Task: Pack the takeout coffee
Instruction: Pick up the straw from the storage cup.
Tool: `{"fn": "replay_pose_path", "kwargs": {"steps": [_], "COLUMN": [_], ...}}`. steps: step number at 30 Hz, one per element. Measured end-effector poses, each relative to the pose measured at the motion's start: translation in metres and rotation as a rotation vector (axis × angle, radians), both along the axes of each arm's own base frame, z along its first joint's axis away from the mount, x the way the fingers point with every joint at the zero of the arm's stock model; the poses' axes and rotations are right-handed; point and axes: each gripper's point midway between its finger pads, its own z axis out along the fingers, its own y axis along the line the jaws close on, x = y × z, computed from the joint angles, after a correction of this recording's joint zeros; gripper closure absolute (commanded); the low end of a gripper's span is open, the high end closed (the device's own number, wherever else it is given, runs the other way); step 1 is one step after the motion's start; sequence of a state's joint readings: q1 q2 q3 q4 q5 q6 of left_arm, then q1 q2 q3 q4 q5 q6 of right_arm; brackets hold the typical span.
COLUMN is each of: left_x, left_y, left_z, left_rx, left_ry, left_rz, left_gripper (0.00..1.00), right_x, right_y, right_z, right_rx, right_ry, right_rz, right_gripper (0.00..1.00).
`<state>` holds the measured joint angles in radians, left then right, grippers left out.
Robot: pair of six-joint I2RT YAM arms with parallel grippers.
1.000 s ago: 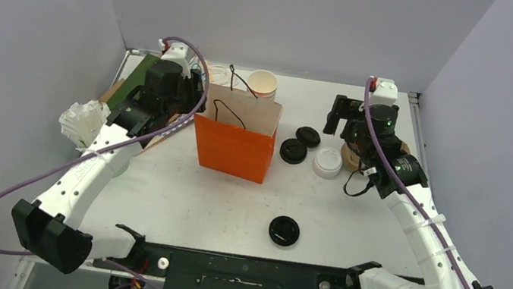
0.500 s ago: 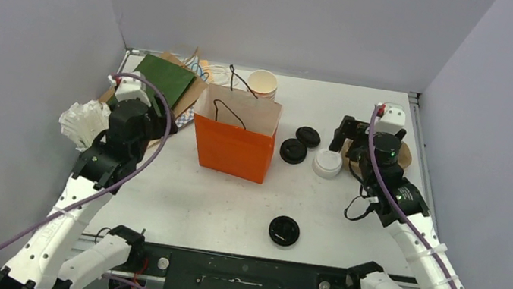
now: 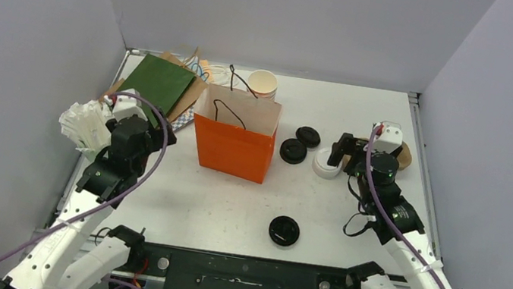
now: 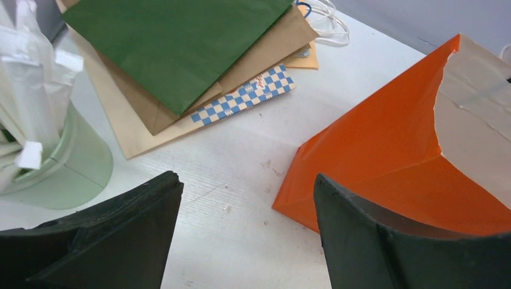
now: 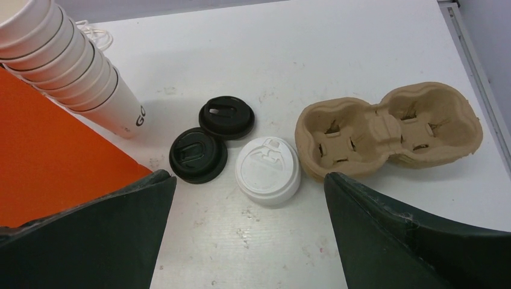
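Hovering just right of the orange bag (image 3: 233, 141), the right gripper (image 3: 339, 153) is gaping wide and holding nothing, facing a white lid (image 5: 267, 170), two black lids (image 5: 198, 154) and a pulp carrier (image 5: 388, 129). On the bag's left, the left gripper (image 4: 246, 183) is also standing apart, empty. No capped coffee is showing, and the bag's inside is partly in view. The right arm is sitting nearer the lids.

The white table (image 3: 228, 209) carries an orange bag (image 3: 233, 149), flat paper bags (image 3: 162, 84), stacked cups (image 5: 72, 78), a pulp carrier (image 5: 391, 129) — and lids (image 3: 284, 231).

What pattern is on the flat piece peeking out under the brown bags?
Blue and white checks; the flat piece shows best in the left wrist view.
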<state>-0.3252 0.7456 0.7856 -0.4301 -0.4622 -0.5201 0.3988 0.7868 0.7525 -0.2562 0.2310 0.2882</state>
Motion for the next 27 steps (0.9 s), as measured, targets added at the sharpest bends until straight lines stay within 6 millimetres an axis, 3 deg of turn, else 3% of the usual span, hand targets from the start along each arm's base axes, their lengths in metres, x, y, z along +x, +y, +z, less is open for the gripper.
{"fn": "replay_pose_path", "kwargs": {"steps": [3,6,8,10,13,23,27], "left_x": [0.004,0.01,0.007,0.002,-0.006,-0.021,-0.02], "left_y": [0.007,0.016,0.023,0.031,0.041,0.077,0.095], "left_z": [0.011,0.036,0.053,0.067,0.077,0.065,0.064], "left_rx": [0.039,0.073,0.085,0.095,0.116,0.269,0.296], "left_ry": [0.014,-0.005,-0.025,-0.032,-0.01,0.14,0.159], "left_rz": [0.035,0.086,0.119,0.153,0.2,0.364,0.43], "left_gripper": [0.42,0.49,0.46,0.37,0.31,0.52,0.54], "right_x": [0.004,0.005,0.005,0.003,0.002,-0.01,-0.015], "right_y": [0.004,0.006,0.006,0.007,0.008,0.031,0.043], "right_z": [0.002,0.003,0.006,0.009,0.014,0.027,0.026], "right_rx": [0.017,0.037,0.043,0.047,0.057,0.107,0.104], "right_ry": [0.01,0.01,0.002,-0.007,-0.025,-0.062,-0.059], "right_rz": [0.0,0.001,0.003,0.008,0.018,0.117,0.157], "right_gripper": [0.0,0.0,0.0,0.0,0.0,0.0,0.0]}}
